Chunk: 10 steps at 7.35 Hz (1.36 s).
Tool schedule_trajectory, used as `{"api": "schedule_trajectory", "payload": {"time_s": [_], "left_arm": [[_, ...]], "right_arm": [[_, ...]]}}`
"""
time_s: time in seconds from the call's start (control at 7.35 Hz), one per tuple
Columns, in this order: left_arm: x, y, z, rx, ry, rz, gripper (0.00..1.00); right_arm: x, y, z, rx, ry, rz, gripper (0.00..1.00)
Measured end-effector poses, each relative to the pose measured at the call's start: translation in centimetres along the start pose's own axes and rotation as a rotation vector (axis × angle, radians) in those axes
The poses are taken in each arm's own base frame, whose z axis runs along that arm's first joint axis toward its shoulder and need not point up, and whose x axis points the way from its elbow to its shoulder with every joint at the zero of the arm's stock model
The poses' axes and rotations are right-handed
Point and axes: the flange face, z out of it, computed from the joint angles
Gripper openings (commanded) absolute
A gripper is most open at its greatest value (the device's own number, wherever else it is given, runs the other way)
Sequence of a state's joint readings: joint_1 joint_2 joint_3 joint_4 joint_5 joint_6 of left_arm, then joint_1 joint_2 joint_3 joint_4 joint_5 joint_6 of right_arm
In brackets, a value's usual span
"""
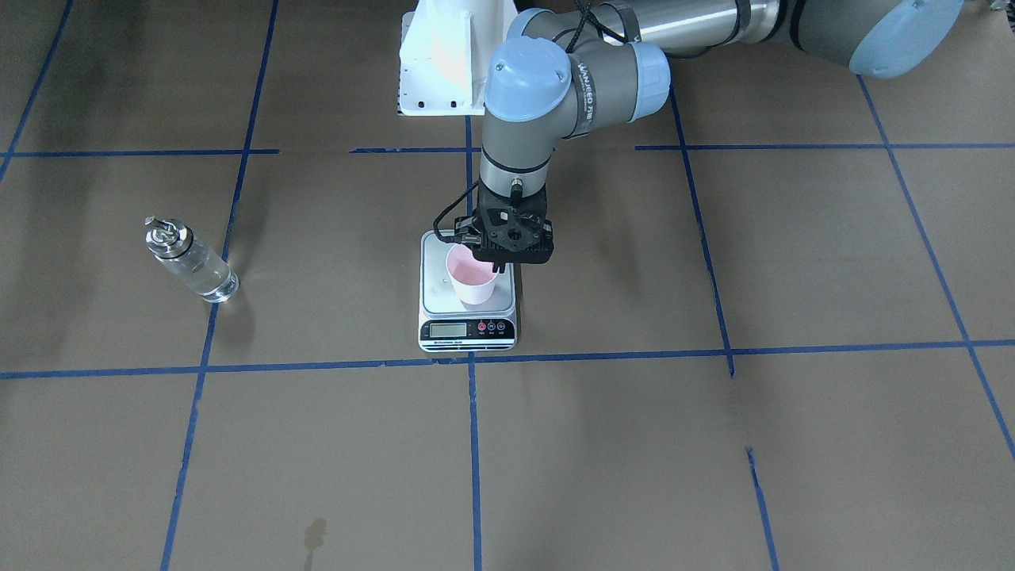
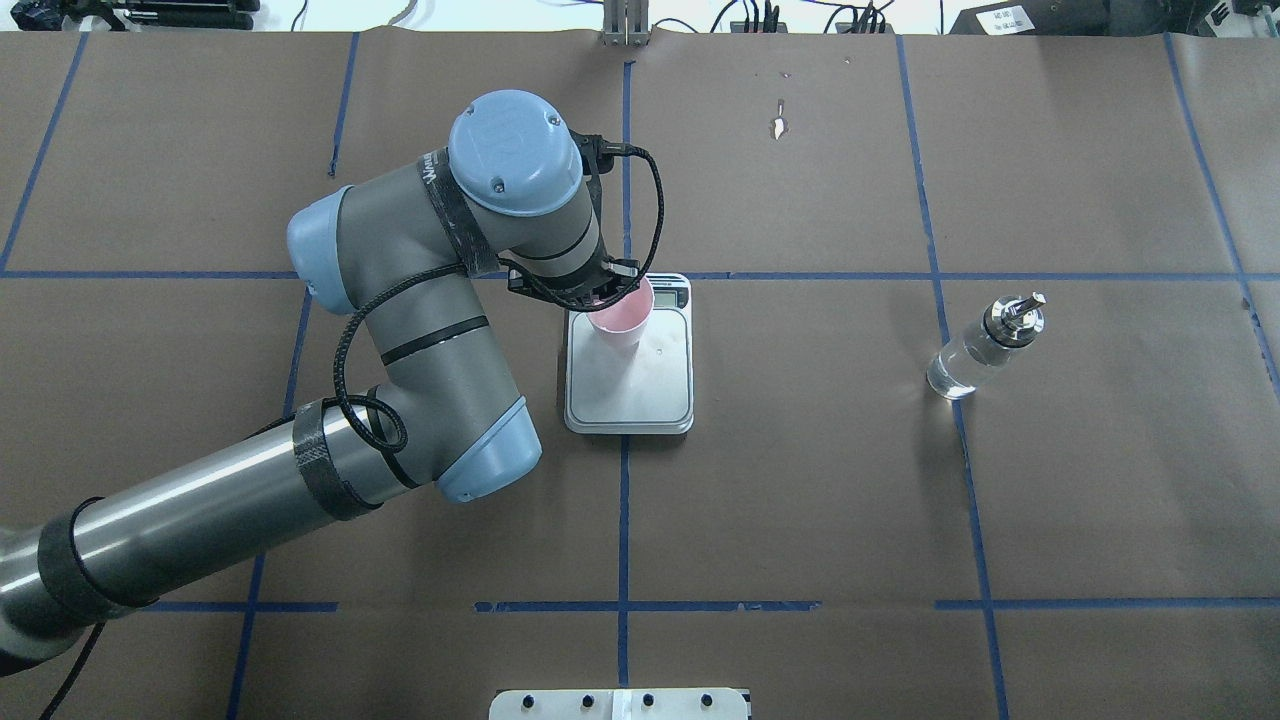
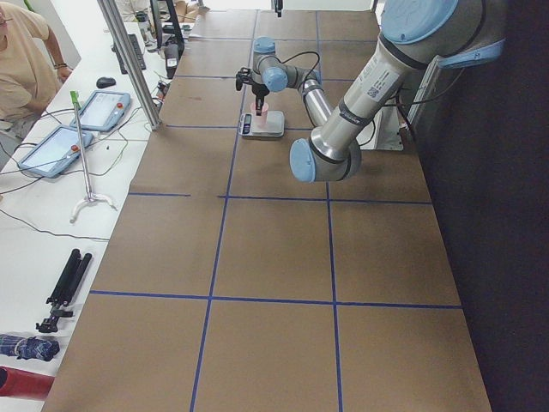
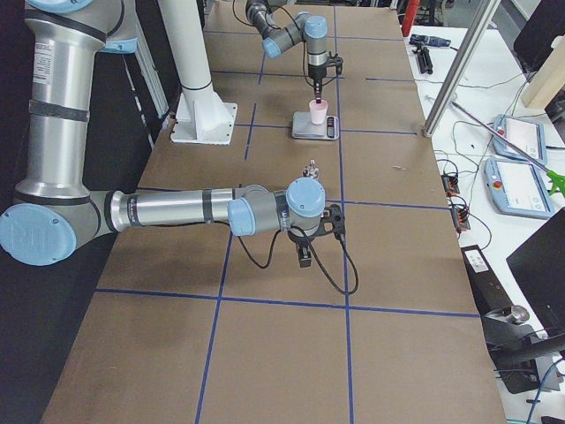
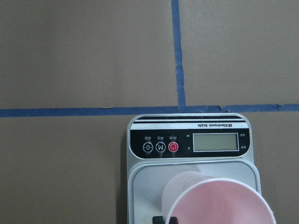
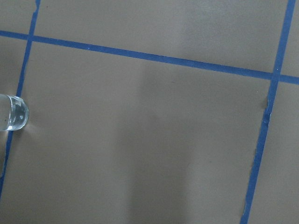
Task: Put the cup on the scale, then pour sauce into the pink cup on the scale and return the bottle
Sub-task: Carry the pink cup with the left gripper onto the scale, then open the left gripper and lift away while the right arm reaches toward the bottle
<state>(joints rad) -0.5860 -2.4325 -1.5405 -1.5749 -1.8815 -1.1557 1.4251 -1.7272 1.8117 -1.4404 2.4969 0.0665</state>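
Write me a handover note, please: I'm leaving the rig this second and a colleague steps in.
Left tool: at the rim of the cup; it is gripping.
Right tool: near the bottle, not touching it; open or shut, cannot tell.
The cup stands on the scale. The bottle stands upright on the table, on the robot's right side.
Done: cup on scale.
Left: free the cup, pick up the bottle, pour into the cup, put the bottle back.
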Motion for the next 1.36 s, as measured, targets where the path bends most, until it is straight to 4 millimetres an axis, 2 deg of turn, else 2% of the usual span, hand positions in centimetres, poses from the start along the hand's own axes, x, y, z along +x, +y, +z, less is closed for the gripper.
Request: {"api": "schedule_trajectory", "payload": {"time_s": [0.41, 0.54, 0.82, 1.22, 1.36], "left_arm": [[0.5, 0.8, 0.0, -0.012, 0.002, 0.005, 0.00], [0.6, 1.0, 0.2, -0.015, 0.001, 0.007, 0.08], [0.7, 1.3, 0.1, -0.016, 0.004, 0.011, 0.59], [0.7, 1.4, 0.0, -0.014, 0.008, 0.014, 0.70], [0.6, 1.6, -0.5, -0.011, 0.017, 0.018, 0.86]], "right_arm": [[0.1, 0.0, 0.0, -0.001, 0.001, 0.001, 1.00], [0.1, 0.0, 0.0, -0.001, 0.001, 0.001, 1.00], [0.1, 0.0, 0.1, -0.001, 0.002, 0.001, 1.00], [0.1, 0.0, 0.1, -0.001, 0.003, 0.002, 1.00], [0.0, -0.1, 0.0, 0.001, 0.004, 0.001, 1.00]]}}
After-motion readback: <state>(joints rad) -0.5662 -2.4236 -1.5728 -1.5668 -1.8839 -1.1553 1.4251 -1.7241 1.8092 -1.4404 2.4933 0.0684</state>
